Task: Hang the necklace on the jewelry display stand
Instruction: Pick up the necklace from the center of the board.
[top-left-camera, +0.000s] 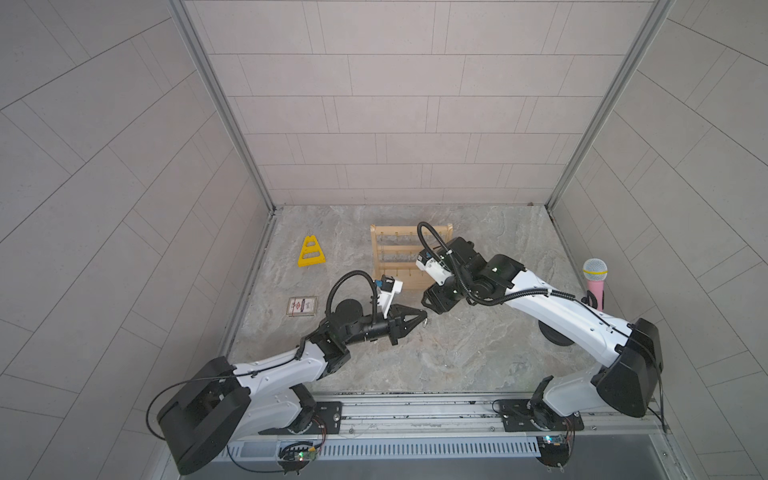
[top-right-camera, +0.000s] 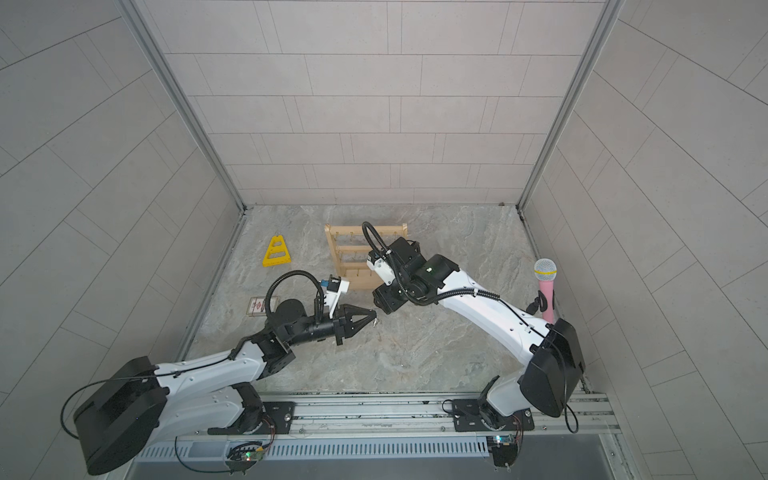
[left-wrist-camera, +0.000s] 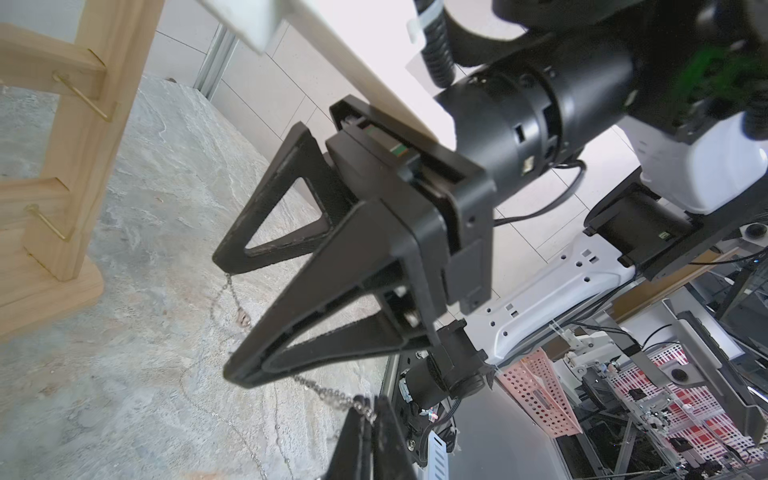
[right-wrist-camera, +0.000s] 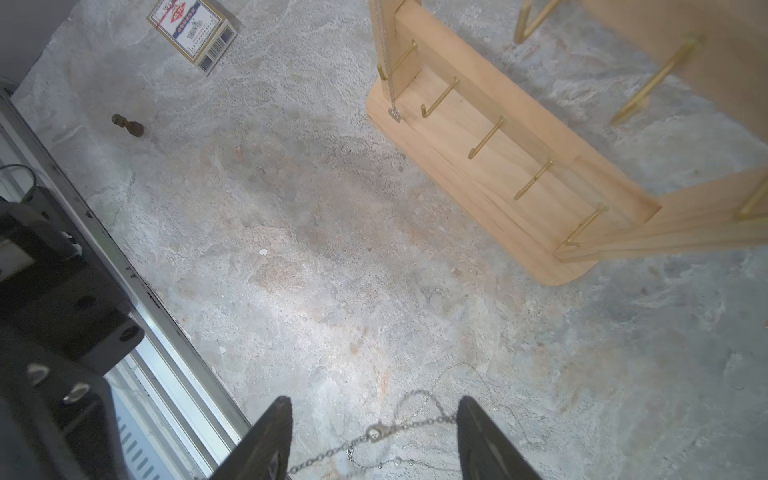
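- Pale wooden jewelry display stand (right-wrist-camera: 436, 153) with brass hooks: upright, just beyond both grippers.
- Right gripper (right-wrist-camera: 374, 403): jaws wide apart, clamping nothing; the chain crosses the gap.
- Left gripper (left-wrist-camera: 372, 409): jaws together, pinching the chain.
- Thin silver chain necklace (right-wrist-camera: 415, 422): strung between the grippers, unhung. Likely light, limp, tangle-prone; best pinched near the clasp.

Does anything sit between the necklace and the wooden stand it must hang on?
Nothing visible does. In the right wrist view only bare tabletop lies between the necklace, strung across the open right claw, and the jewelry display stand.
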